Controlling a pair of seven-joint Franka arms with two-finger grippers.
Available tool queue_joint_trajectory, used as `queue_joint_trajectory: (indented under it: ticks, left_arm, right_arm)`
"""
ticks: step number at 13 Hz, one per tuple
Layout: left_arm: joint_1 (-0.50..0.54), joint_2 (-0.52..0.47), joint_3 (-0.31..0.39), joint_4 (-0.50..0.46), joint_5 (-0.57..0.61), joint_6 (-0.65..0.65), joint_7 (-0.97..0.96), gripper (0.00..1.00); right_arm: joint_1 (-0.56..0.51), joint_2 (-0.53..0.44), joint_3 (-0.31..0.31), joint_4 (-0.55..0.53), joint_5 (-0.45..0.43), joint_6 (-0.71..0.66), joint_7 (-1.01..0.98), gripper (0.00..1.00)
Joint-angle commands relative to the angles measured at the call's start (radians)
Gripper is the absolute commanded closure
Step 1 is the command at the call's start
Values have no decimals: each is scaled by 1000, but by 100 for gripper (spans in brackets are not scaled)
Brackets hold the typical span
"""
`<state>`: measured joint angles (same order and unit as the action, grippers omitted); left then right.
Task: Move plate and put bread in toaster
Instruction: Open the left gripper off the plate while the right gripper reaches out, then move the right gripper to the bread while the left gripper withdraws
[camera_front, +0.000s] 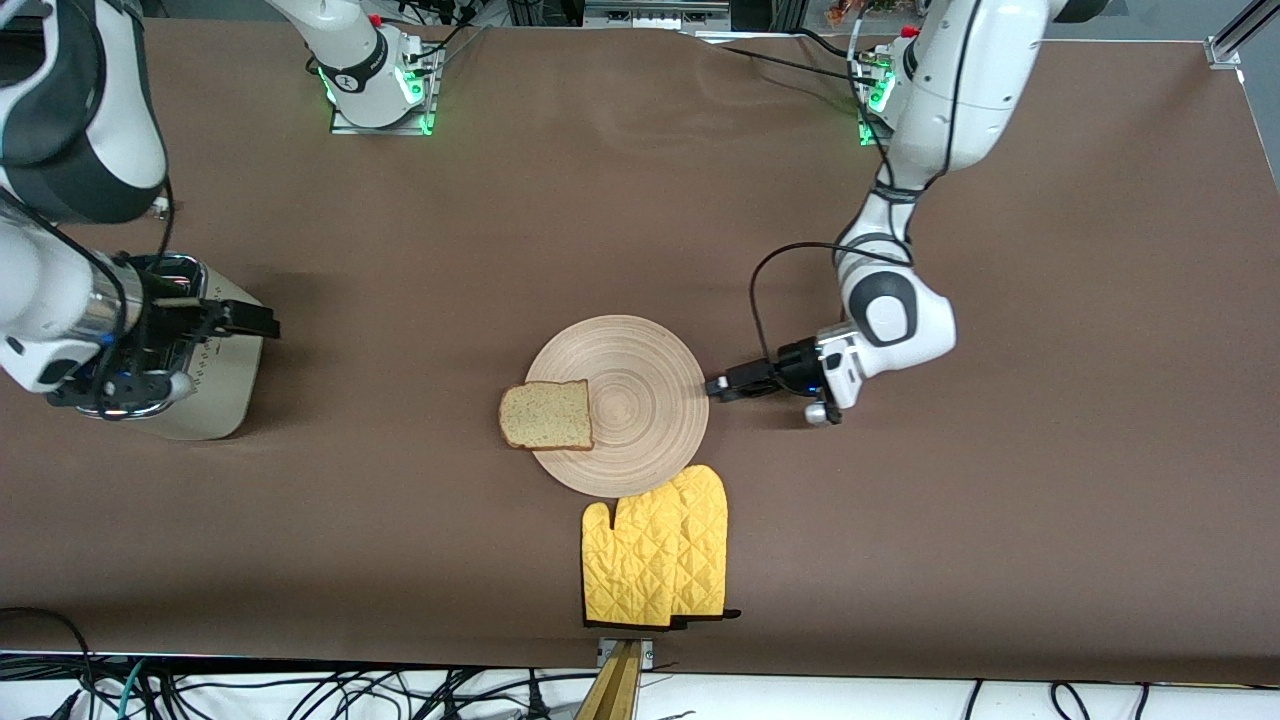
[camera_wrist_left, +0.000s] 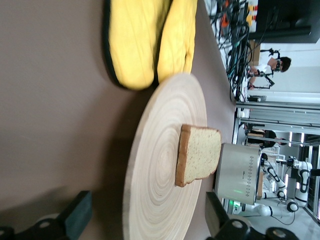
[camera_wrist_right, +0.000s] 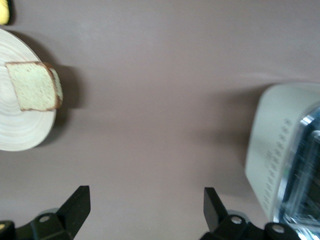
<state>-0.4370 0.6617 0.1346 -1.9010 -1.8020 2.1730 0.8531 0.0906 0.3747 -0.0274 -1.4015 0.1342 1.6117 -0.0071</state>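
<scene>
The pale wooden plate (camera_front: 640, 400) lies mid-table. The bread (camera_front: 546, 415) lies flat on the plate's rim toward the right arm's end and overhangs it a little. The cream toaster (camera_front: 215, 385) stands at the right arm's end. My left gripper (camera_front: 718, 386) is low at the plate's rim toward the left arm's end. It is open, and the rim (camera_wrist_left: 155, 165) sits below its fingers (camera_wrist_left: 77, 217) without touching them. The left wrist view also shows the bread (camera_wrist_left: 197, 155) and the toaster (camera_wrist_left: 240, 172). My right gripper (camera_front: 258, 322) is open and empty over the toaster's edge (camera_wrist_right: 272, 160).
Two yellow quilted oven mitts (camera_front: 655, 550) lie nearer the front camera than the plate, their tips touching its rim. The left wrist view shows them (camera_wrist_left: 145, 35) beside the plate. Bare brown table lies between plate (camera_wrist_right: 20, 130) and toaster.
</scene>
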Motion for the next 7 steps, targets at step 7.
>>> queue_joint_trajectory:
  ticks: [7]
  left_arm:
    - [401,-379,-182,-110,871,-9,-519,0]
  right_arm:
    - [66,196,-2,-2,338,309,-7,0]
